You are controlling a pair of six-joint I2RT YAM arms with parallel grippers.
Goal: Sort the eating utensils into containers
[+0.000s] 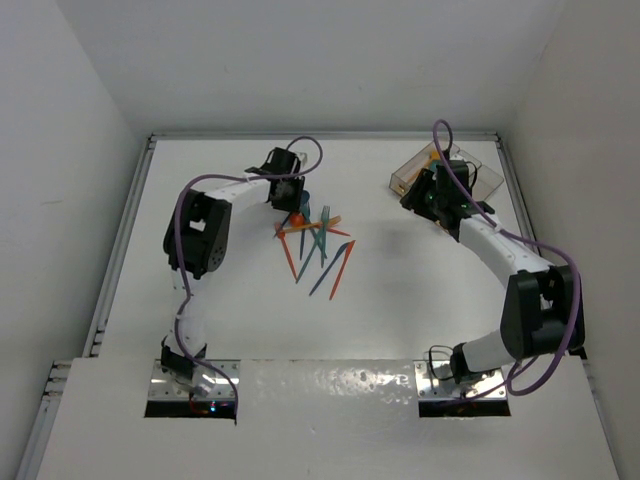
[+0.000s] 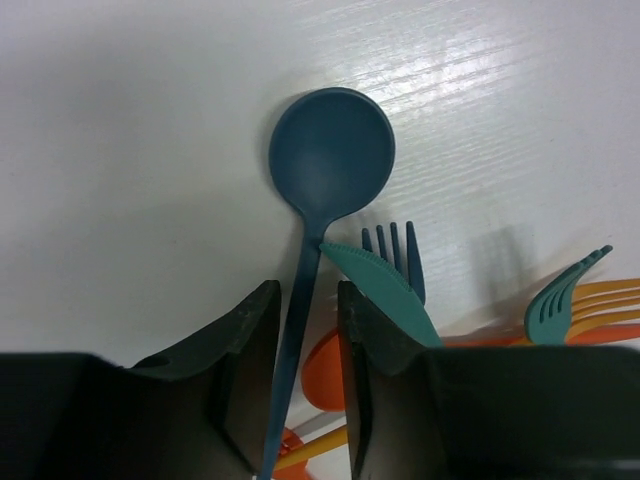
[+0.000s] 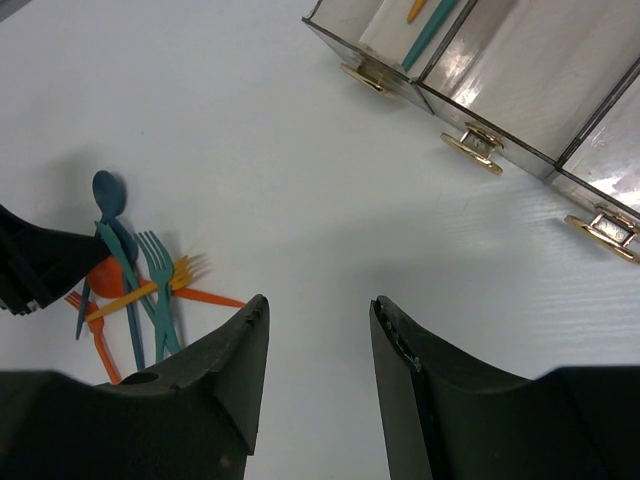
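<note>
White bench point(image 1: 400, 320): utensils point(image 1: 320, 245) mid-bench, tray point(image 1: 405, 182) at far right corner. Left gripper point(image 2: 308, 330) straddles blue spoon point(image 2: 330, 150), unclamped; right gripper point(image 3: 320, 340) spread, empty.

Bare table point(image 1: 400, 290) between utensils point(image 1: 318, 240), containers point(image 1: 412, 172)

The frame edge crops the blue spoon point(image 2: 330, 150).
</note>
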